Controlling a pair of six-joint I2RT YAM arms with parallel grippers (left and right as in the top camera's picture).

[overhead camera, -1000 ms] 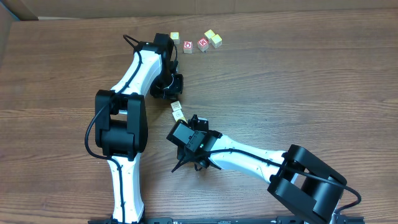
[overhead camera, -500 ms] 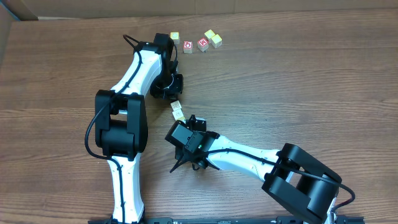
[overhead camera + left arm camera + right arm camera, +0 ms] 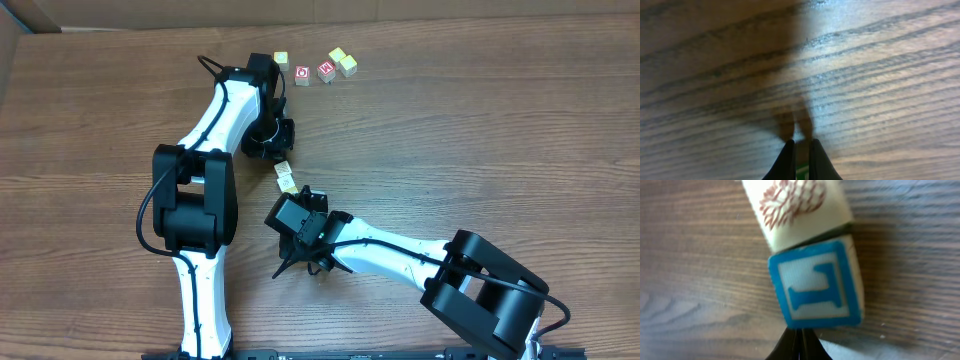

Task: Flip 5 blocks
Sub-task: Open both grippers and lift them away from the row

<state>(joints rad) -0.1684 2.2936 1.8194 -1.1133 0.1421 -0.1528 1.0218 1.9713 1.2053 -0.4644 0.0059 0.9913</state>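
Overhead, the left claw (image 3: 272,147) sits low over the wooden table (image 3: 480,140). In the left wrist view its fingers (image 3: 788,157) are pressed together above bare wood grain, clamped on nothing that can be made out. A sliver of green and white between their bases is too small to identify.

Of the seven blocks, two lie together near the table's middle, just right of that claw and nearer the robot: a cream block (image 3: 283,172) and a blue-framed block (image 3: 289,186), touching each other. The right wrist view shows the cream block bearing a red-brown drawing cut off by the frame edge. The other block's top face has a blue border around a blue letter that reads as a T seen upside down.

The right claw (image 3: 300,195) comes in from the right with its fingers closed to a single point. That point meets the near edge of the blue-framed block and grips nothing.

Along the far edge sits a row: a pale yellow block (image 3: 281,60), two red-faced cubes (image 3: 302,74) with white marks too small to read, then two yellow blocks (image 3: 343,61) touching.
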